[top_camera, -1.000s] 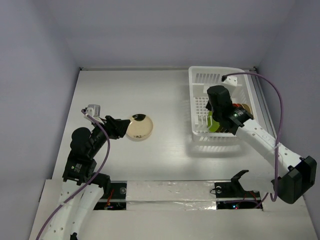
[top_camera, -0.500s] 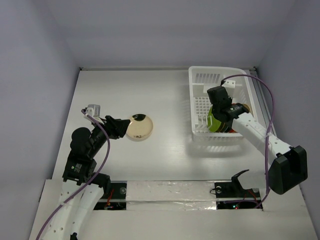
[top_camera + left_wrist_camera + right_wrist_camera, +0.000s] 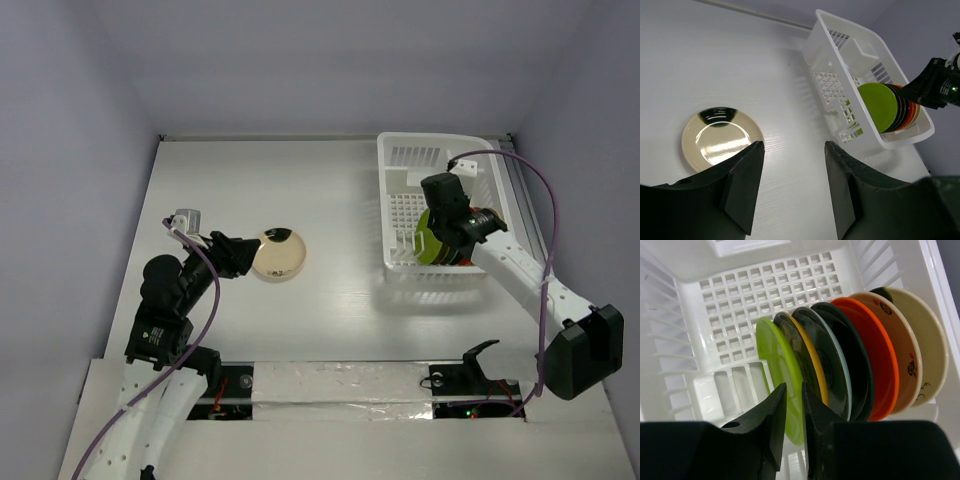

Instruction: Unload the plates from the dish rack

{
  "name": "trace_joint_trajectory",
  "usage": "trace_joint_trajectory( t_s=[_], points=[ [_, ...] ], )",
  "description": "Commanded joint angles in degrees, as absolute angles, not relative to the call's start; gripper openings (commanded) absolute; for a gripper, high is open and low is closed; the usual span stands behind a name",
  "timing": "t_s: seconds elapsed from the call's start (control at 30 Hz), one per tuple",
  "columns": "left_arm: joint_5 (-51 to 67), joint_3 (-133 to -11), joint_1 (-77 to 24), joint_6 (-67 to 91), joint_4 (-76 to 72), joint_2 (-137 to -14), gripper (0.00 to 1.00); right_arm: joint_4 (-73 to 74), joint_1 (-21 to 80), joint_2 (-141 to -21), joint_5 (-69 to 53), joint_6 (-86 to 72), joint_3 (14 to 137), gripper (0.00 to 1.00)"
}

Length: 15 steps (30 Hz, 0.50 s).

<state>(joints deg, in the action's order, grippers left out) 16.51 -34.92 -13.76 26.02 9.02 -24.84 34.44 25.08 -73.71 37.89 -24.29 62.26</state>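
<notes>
Left gripper [image 3: 795, 146] moderately wide, empty, hovering just beside cream plate [image 3: 720, 137]. That plate lies flat on table [image 3: 330, 190], well apart from dish rack [image 3: 430, 138]. Right gripper [image 3: 793, 388] down inside rack, jaws narrowly apart astride rim of lime green plate [image 3: 774, 365]. Lime stands first in upright row. Dark ones, orange plate [image 3: 865, 355] and paler plates behind it.

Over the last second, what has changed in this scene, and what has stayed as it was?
The right gripper shifted slightly toward the far side of the dish rack, uncovering more of the lime green plate, and its jaws parted narrowly at that plate's rim. Nothing was lifted. The left gripper, open beside the cream plate on the table, stayed put, as did the racked plates.
</notes>
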Motion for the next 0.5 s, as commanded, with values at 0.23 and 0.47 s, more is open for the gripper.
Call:
trace_joint_trajectory(
  t_s=[0.23,0.47],
  points=[
    [17.4,-34.98,-13.45,25.93,6.33,-24.08,0.48,35.33,24.7,-75.76,37.09,-24.34,63.02,0.24],
    [17.58,-35.16,-13.45,26.01,6.24,-24.17,0.48,37.09,24.7,-78.66,38.94,-26.37,64.16,0.27]
  ],
)
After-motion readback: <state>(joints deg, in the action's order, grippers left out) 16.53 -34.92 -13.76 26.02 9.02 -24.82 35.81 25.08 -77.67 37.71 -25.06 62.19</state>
